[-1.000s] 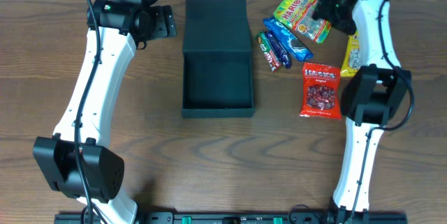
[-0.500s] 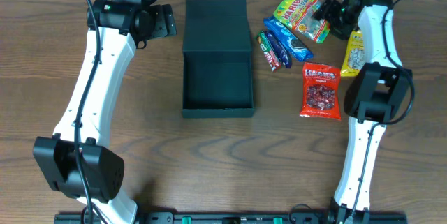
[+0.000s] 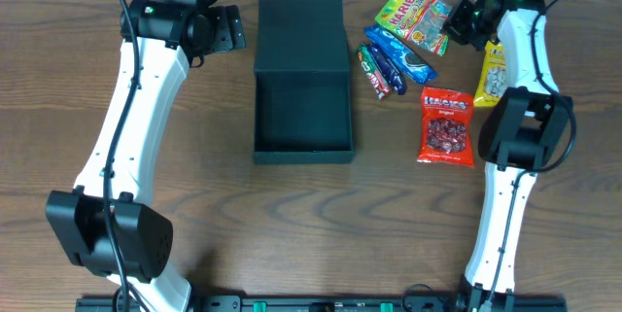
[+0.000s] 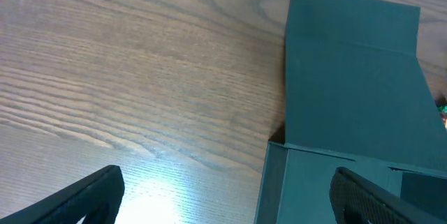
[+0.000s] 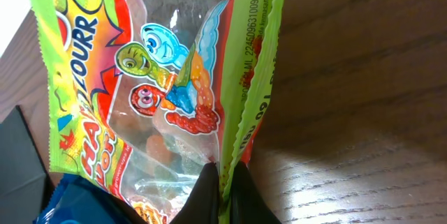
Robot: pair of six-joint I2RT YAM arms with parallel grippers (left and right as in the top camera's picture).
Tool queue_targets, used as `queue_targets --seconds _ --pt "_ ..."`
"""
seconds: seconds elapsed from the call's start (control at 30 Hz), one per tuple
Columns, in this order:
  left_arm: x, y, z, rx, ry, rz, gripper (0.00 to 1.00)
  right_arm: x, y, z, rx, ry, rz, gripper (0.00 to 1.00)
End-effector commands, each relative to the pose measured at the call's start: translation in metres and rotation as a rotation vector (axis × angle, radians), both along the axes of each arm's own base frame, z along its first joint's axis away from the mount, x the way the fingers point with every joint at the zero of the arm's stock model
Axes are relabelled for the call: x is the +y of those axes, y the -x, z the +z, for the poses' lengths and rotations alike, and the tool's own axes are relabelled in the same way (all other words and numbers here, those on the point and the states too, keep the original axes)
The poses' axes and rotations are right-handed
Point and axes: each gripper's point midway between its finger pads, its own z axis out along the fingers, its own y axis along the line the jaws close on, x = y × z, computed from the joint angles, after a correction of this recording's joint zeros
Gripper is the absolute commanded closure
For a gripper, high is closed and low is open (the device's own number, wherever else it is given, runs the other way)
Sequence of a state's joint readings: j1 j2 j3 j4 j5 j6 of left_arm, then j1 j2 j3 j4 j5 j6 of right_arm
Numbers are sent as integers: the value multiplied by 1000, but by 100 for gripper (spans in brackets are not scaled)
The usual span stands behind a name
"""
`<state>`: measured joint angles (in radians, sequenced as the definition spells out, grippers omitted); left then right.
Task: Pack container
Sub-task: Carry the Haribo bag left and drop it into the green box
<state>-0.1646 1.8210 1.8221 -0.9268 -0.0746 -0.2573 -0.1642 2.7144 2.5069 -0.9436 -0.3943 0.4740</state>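
The container (image 3: pixel 302 108) is a dark teal box lying open at the table's middle, its flap lid (image 3: pixel 300 26) folded back toward the far edge. It also fills the right side of the left wrist view (image 4: pixel 353 77). My left gripper (image 3: pixel 231 30) hovers open just left of the lid, fingertips (image 4: pixel 94 192) spread wide with nothing between them. At the far right, my right gripper (image 3: pixel 457 22) is shut on the edge of the green Haribo gummy bag (image 3: pixel 413 16); its fingers pinch the bag's (image 5: pixel 167 91) side seam in the right wrist view.
Right of the container lie a blue packet (image 3: pixel 398 54), a thin green-red bar (image 3: pixel 374 69), a red bag (image 3: pixel 447 125) and a yellow packet (image 3: pixel 491 77) beside the right arm. Bare wood lies in front of the box.
The right gripper has closed on the green gummy bag's edge, and the bag has shifted slightly left. The left arm has not moved.
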Motion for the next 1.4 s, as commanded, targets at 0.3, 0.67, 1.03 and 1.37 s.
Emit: queue_targets --seconds 0.3,0.67,1.03,1.37 --pt "16 -14 16 -69 -5 33 5 4 -17 185 -354 37 18 99" --pt "44 -17 17 -77 -4 92 5 101 34 301 -404 -174 30 98" --pt "49 -16 17 -74 4 116 5 236 126 247 -160 -99 504 98" --pt "76 -8 40 -123 10 168 5 275 204 214 -77 -4 978 99"
